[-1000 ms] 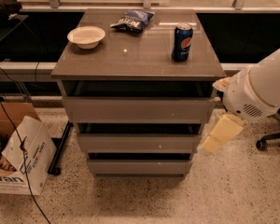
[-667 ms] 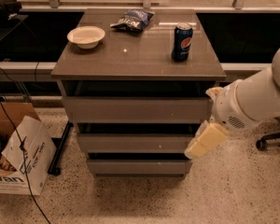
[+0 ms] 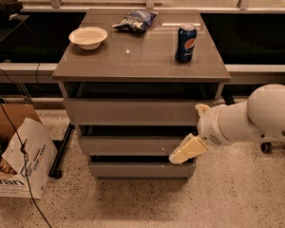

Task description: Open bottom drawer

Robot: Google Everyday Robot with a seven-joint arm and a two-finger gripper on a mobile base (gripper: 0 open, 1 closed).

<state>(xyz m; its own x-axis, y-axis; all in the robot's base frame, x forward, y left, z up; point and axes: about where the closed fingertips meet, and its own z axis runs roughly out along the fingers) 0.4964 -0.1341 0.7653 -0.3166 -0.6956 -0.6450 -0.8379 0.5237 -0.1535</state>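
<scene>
A round cream bowl [image 3: 88,37] and blue metal can [image 3: 185,42] stand on the glossy grey table [image 3: 133,63]. Its flat matte grey bottom drawer [image 3: 140,169] sits lowest and narrowest. The smooth cream claw [image 3: 185,151] hangs by that drawer's upper-right corner; it stands wide open.

End effector [image 3: 178,156] nearer bottom drawer [image 3: 137,169]

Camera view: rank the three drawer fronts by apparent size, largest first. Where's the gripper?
1. top drawer front
2. middle drawer front
3. bottom drawer, clearly smallest
Gripper hangs at the middle front's right end, just above the bottom drawer.
</scene>
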